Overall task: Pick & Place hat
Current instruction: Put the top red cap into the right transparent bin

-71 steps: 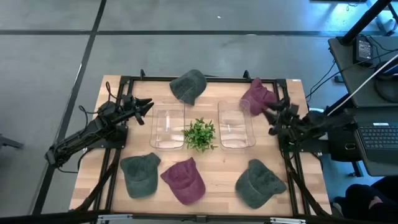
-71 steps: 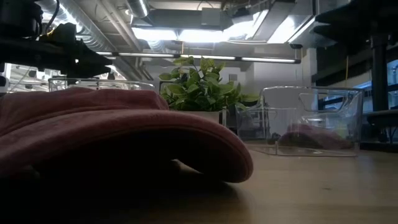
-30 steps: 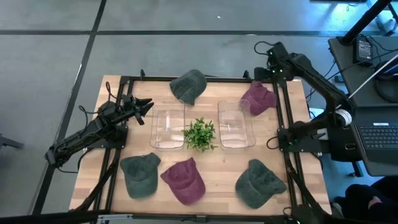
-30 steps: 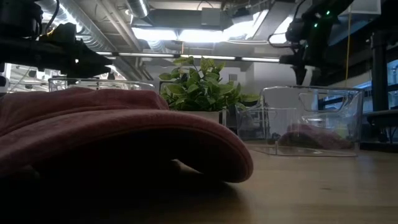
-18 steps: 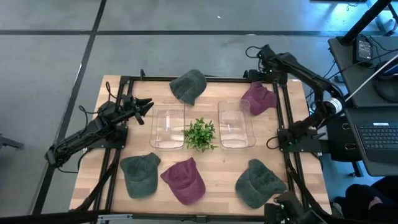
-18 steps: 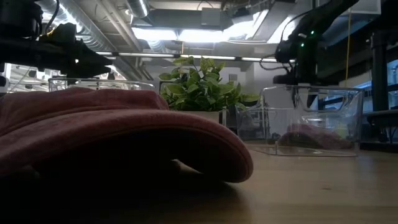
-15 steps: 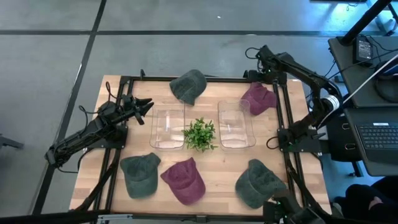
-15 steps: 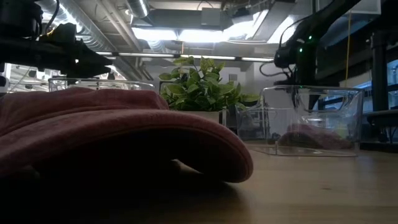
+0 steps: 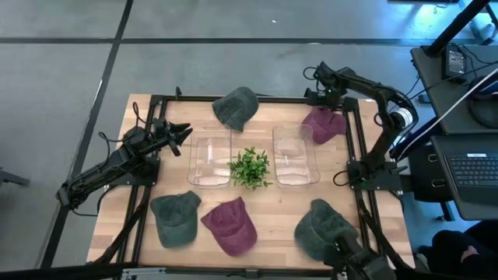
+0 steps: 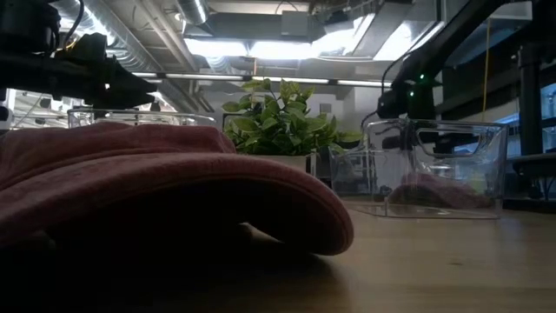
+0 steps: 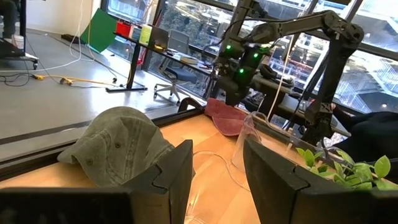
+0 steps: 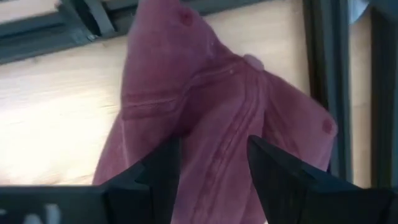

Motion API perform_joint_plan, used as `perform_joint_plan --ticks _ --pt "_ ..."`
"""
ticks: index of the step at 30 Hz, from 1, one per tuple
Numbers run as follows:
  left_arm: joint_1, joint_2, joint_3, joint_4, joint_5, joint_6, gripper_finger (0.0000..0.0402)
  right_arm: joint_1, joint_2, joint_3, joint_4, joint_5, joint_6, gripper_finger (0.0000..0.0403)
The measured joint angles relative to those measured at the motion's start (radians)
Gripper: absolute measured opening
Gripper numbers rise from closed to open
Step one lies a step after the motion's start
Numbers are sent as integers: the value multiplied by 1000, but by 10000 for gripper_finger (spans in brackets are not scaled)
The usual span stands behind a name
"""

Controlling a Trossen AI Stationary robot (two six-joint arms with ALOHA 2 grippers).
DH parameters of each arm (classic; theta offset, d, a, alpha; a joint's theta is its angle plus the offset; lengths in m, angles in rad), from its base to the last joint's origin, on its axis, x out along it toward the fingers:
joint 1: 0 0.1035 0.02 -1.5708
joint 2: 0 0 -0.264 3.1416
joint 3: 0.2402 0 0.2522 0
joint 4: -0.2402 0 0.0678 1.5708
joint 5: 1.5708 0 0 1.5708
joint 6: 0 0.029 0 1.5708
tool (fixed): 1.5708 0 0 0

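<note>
Several caps lie crown up on the table. The maroon hat [image 9: 325, 124] [image 12: 211, 106] at the far right corner lies directly under my right gripper [image 9: 317, 98] [image 12: 214, 180], which points down at it, open, a finger over each side of its crown. I see no touch. My left gripper [image 9: 179, 132] [image 11: 216, 177] waits open at the table's left side, facing the far green hat [image 9: 236, 107] [image 11: 118, 149]. Another maroon hat [image 9: 229, 224] [image 10: 156, 191] lies at the near edge, filling the low view.
Two clear bins [image 9: 210, 159] [image 9: 296, 154] stand mid-table with a small potted plant [image 9: 250, 167] between them. Green hats lie near left [image 9: 175, 216] and near right [image 9: 323, 228]. A dark frame rail [image 9: 358, 132] runs beside the far maroon hat.
My right arm has swung toward the table's far edge and come down over the far maroon hat, gripper pointing down. No hat has moved.
</note>
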Motion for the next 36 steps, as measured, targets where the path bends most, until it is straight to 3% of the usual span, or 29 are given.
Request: perform_joint_plan --ticks 15,28,36 --pt "0 0 0 -16 0 0 139 5 240 6 139 -43 -18 179" --pt "0 0 0 -18 -9 0 139 6 241 4 169 -50 -81 33" --pt "0 0 0 -18 -10 0 139 23 193 0 168 -10 -175 16"
